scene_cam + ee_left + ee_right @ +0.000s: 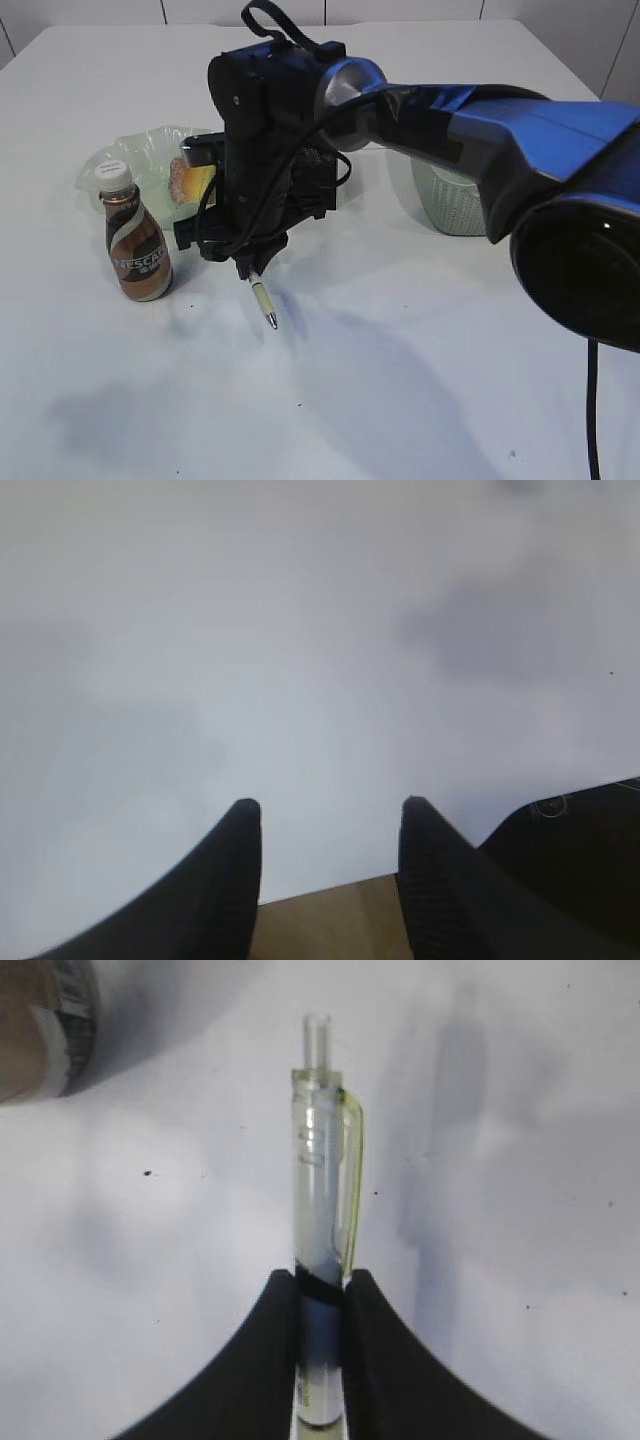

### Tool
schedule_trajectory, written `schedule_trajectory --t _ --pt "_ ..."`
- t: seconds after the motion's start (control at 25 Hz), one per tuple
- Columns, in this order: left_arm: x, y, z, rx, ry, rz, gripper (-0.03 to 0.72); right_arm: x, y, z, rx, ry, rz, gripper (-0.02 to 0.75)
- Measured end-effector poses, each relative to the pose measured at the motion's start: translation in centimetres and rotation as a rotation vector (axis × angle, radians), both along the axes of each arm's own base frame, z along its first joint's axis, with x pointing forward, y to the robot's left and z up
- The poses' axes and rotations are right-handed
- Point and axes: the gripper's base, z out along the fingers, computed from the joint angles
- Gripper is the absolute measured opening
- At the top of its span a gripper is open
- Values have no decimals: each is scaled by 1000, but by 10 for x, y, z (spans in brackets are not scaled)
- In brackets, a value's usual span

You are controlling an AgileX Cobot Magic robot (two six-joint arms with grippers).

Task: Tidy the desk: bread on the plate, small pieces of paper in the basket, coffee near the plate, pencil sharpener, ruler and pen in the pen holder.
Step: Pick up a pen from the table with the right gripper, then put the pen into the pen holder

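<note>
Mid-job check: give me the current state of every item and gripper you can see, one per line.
Right gripper: shut on the clear yellow-trimmed pen, lifted off the white desk.
Left gripper: open, empty.
Brown Nescafe coffee bottle: upright, capped, beside the wavy pale green plate.
Golden-brown bread: on that plate.
Sage-green woven-look basket: upright, contents hidden.

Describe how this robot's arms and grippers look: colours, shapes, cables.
The right arm has a glossy blue shell, a silver joint and a black wrist block with looping black cables and a strap. The right gripper and left gripper both have matte black, curved fingers tapering to rounded tips, with smooth inner faces.
</note>
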Motion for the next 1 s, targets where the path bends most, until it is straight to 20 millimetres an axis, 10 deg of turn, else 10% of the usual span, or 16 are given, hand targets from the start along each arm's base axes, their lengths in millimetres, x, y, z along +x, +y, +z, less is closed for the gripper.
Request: schedule_trajectory --t 0.56,1.0 --pt "0 -1 0 -14 4 -2 305 -2 -14 72 -42 -201 168 104" --pt "0 -1 0 -14 4 -2 304 -2 -23 91 -129 -286 307 104"
